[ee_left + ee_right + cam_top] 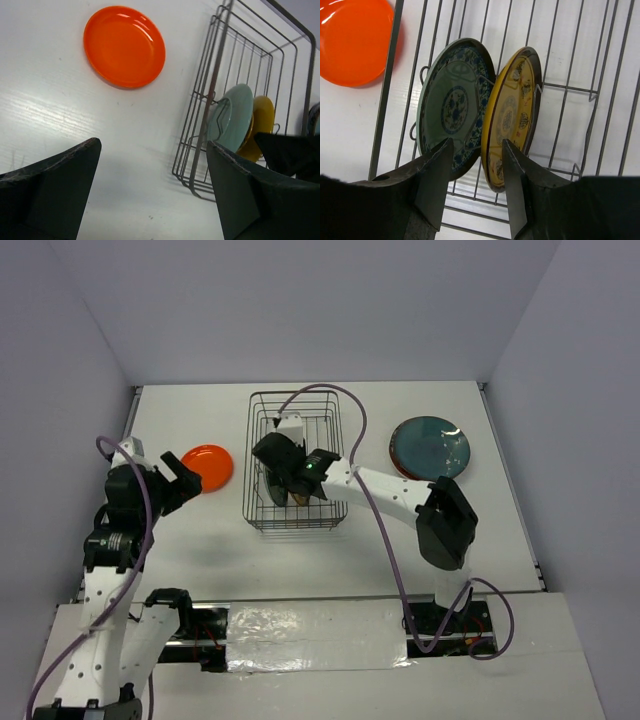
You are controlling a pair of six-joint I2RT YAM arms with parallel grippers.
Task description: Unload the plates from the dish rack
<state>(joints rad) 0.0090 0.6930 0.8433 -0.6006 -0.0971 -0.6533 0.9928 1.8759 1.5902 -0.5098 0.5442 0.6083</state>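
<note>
The wire dish rack (pixel 318 410) stands mid-table. Two plates stand on edge in it: a pale teal blue-patterned plate (pixel 452 102) and a yellow-brown patterned plate (pixel 512 112). My right gripper (pixel 475 165) is open inside the rack just above them, one finger before each plate, holding nothing; it also shows in the top view (pixel 272 462). A small orange plate (pixel 208 466) lies flat left of the rack. A large teal-blue plate (pixel 430 444) lies to the right, on a red-rimmed plate. My left gripper (pixel 153 145) is open and empty, at the orange plate's left edge.
White walls close in the table on the left, back and right. My right arm's dark elbow (pixel 445 522) hangs over the table in front of the teal-blue plate. Cables loop over the rack and beside both arm bases.
</note>
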